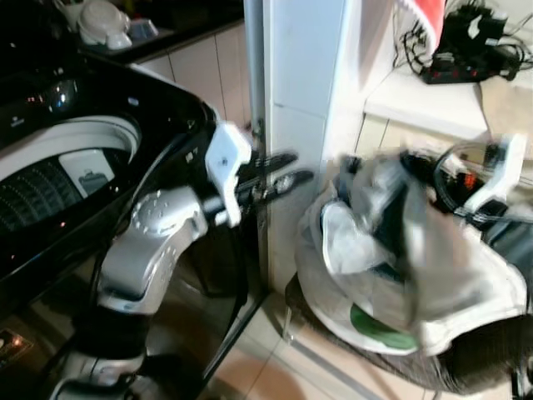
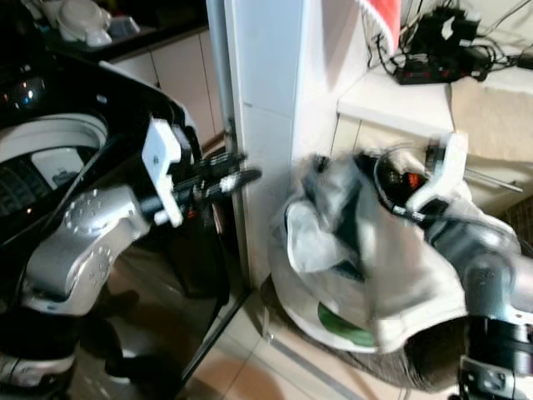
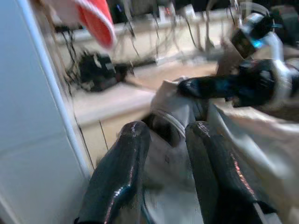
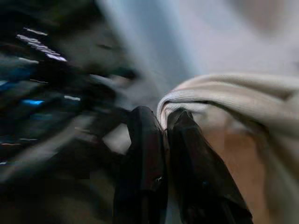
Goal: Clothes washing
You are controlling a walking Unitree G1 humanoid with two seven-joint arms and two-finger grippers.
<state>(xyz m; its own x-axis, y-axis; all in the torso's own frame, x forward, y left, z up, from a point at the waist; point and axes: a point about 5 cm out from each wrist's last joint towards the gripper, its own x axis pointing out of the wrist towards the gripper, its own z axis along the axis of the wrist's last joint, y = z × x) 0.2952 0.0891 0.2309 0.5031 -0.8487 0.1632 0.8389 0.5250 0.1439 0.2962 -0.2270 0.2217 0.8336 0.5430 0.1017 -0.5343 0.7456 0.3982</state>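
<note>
A pale grey and white garment (image 1: 391, 250) hangs bunched above a white laundry basket (image 1: 475, 367) on a dark padded seat at the right. My right gripper (image 4: 162, 119) is shut on the garment's ribbed cream hem (image 4: 219, 91), holding it up; the fingers show blurred in the eye views. My left gripper (image 1: 296, 168) is open, reaching from the washer side toward the garment, its tips a short way from the cloth with nothing between them. The top-loading black washing machine (image 1: 125, 108) stands at the left with its drum opening (image 1: 50, 179) showing.
A white pillar (image 1: 300, 83) rises between the washer and the basket, just behind my left gripper. A shelf (image 1: 425, 104) at the back right carries a power strip and tangled cables (image 1: 470, 46). A red and white cloth (image 1: 429, 17) hangs above it.
</note>
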